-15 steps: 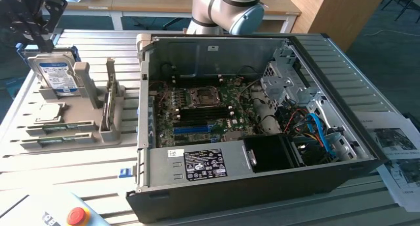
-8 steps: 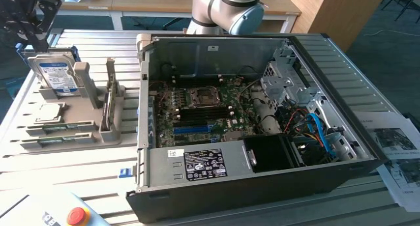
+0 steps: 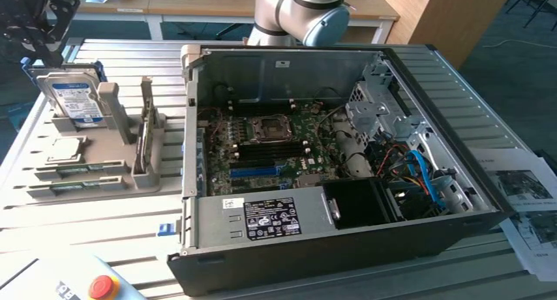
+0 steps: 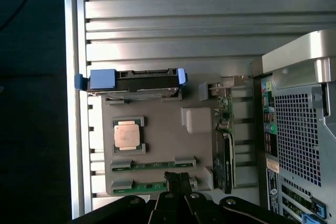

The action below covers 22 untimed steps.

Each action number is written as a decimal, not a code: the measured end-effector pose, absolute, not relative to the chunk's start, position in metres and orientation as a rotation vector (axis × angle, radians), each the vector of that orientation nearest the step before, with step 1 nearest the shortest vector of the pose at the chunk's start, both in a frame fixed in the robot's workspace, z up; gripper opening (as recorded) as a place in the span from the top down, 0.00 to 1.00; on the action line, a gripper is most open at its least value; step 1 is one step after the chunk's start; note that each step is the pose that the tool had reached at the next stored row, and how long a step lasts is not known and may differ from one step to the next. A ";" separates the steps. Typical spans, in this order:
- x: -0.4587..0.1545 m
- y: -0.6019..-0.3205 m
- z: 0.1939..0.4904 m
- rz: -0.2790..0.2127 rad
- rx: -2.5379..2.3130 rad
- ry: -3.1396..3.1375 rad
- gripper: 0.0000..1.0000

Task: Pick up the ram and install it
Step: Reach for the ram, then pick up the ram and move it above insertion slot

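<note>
Arm [image 3: 317,13], seen past the PC case [image 3: 304,264] back wall, was fat silver-grey tube sections and a rounded joint housing with a pale blue-grey end cap [image 3: 331,27]. Gripper [image 4: 177,176] was all black, with two slim fingers [image 4: 171,181] on paired link bars and shiny round pivot pins [image 4: 169,196] at the links. In the exterior view, left of the case, it looked like a dark linkage cluster.

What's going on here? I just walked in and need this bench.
A robot arm hangs its shut, empty gripper over a gray parts holder beside an open computer case. Nearest it lie one ram stick and a second ram stick, both in the holder. A processor and a hard drive sit there too.
</note>
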<state>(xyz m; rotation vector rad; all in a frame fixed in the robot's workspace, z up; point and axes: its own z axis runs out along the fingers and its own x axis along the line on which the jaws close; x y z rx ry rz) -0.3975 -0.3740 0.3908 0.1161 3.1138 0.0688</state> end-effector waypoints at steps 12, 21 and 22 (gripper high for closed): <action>-0.398 -0.362 0.390 0.069 0.116 3.114 0.90; -0.398 -0.362 0.390 0.069 0.116 3.114 0.90; -0.398 -0.362 0.390 0.069 0.114 3.114 0.90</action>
